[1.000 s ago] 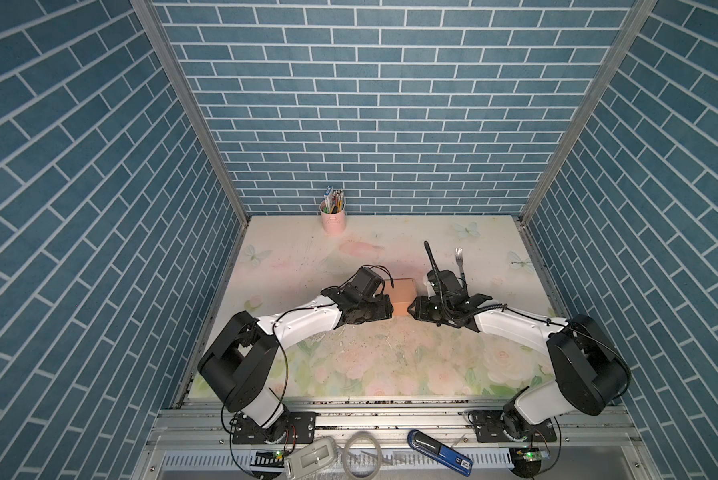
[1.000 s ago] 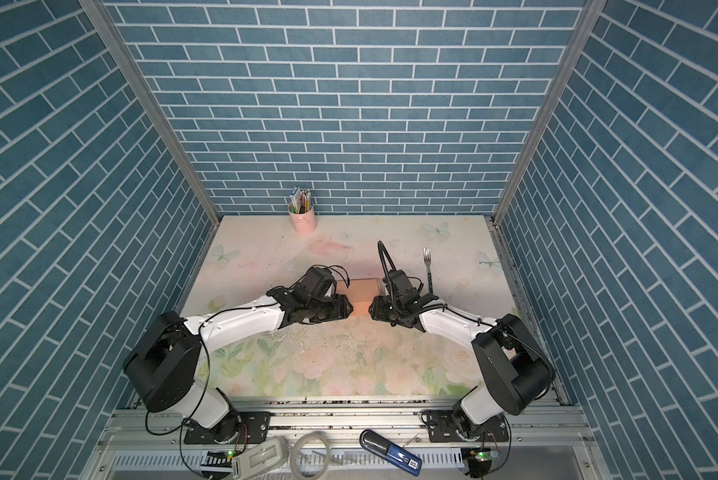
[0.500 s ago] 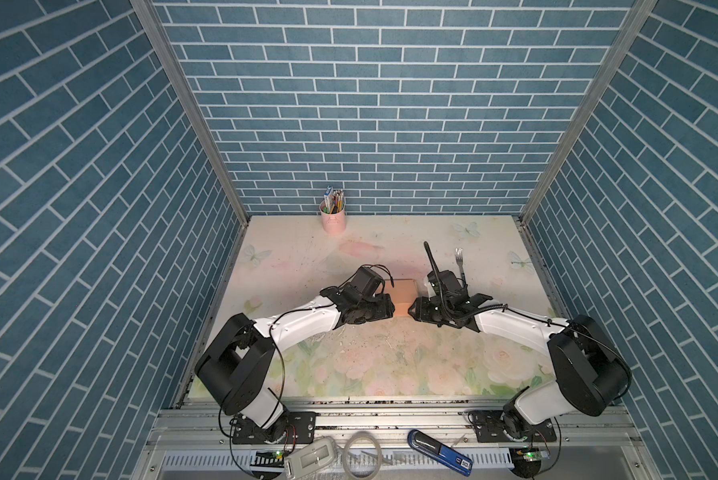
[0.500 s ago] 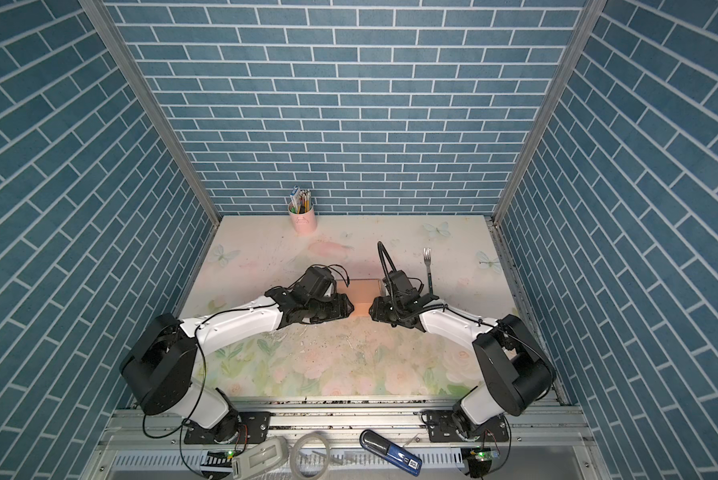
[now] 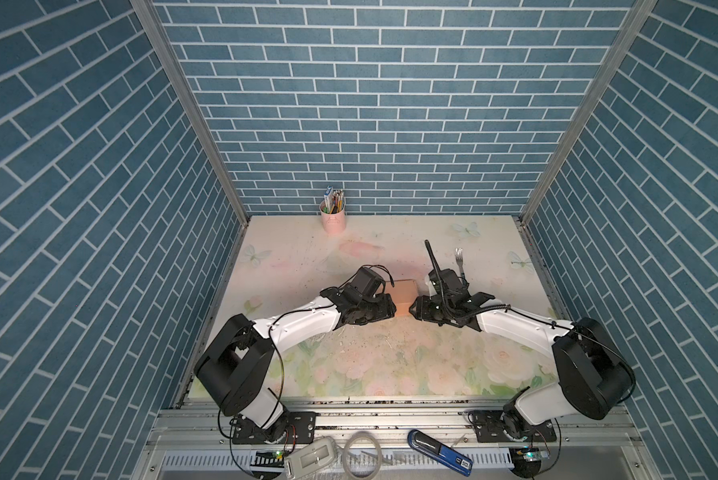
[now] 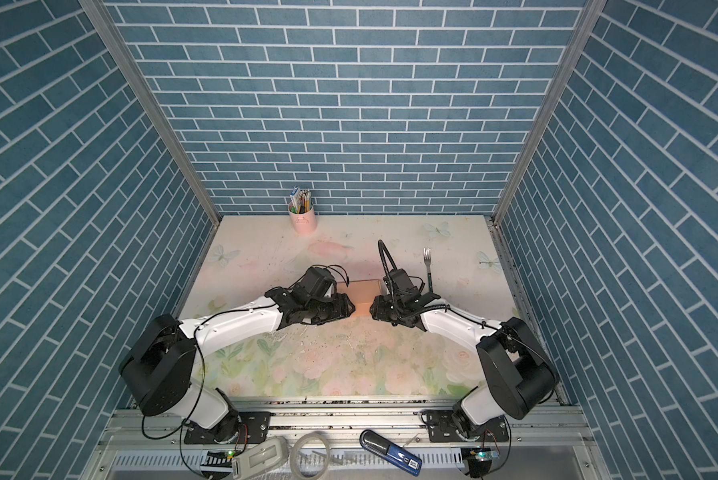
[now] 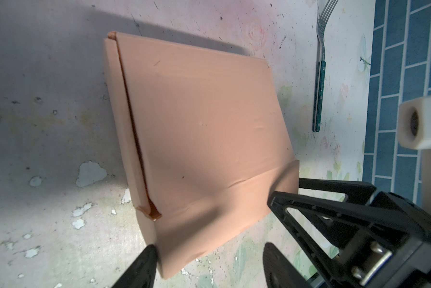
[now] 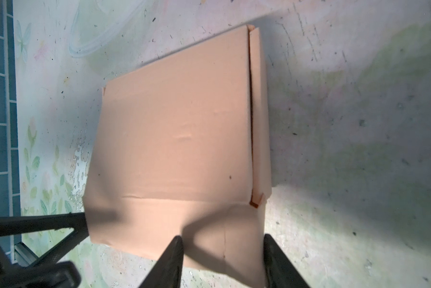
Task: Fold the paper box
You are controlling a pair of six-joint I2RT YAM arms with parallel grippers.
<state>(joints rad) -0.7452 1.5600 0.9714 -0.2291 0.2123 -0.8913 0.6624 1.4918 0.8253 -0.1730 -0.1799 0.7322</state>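
In both top views a flat peach-orange cardboard paper box [image 5: 405, 296] [image 6: 364, 296] lies around the middle of the pale flower-printed surface [image 5: 349, 365], between the two black-and-white arms. The left fingers [image 5: 388, 309] meet its near left corner and the right fingers [image 5: 416, 309] its near right corner. A pink cup of pencils [image 5: 333, 219] stands well back by the blue brick wall. A metal fork with a dark green handle [image 5: 459, 262] lies just beyond the right arm's wrist.

From the left wrist, the paper box [image 7: 197, 124] looks closed, lid down, with a narrow dark slit along one long edge and a dented near wall. The left fingers [image 7: 144, 269] stand open around its corner. One rests against the card, while its partner hangs clear with bare surface between. The right fingers [image 7: 278, 203] touch the neighbouring corner, and the fork [image 7: 319, 74] lies beyond.

From the right wrist, the right fingers [image 8: 170, 264] stand apart astride a corner of the paper box [image 8: 179, 137]. One is in front of the crumpled near wall and one hard against the end edge. Whether they squeeze it I cannot tell.
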